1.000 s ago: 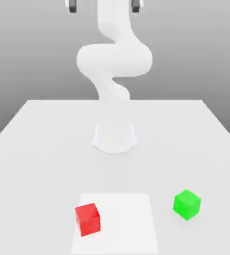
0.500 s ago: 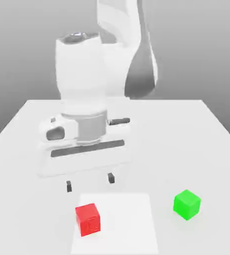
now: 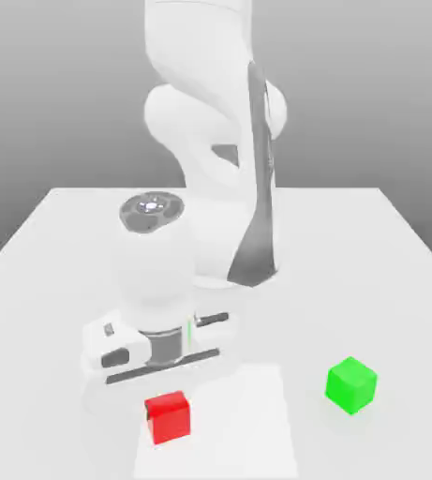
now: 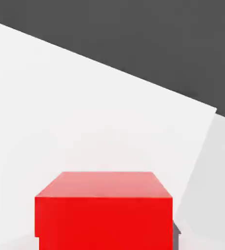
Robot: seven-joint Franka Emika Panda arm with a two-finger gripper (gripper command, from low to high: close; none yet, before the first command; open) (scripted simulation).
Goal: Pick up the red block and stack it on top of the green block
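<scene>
Setting: simulated robot test station. Evidence: one white arm [image 3: 210, 122] mounted at a plain pale table [image 3: 350, 281], with a white sheet [image 3: 243, 422] and two bright cubes, red [image 3: 169, 418] and green [image 3: 351, 385].

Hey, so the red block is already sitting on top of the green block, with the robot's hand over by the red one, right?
No, the red block isn't on top of the green block; the exterior view shows it on the white square, apart from the green one. The robot's hand is indeed by the red block.
</scene>
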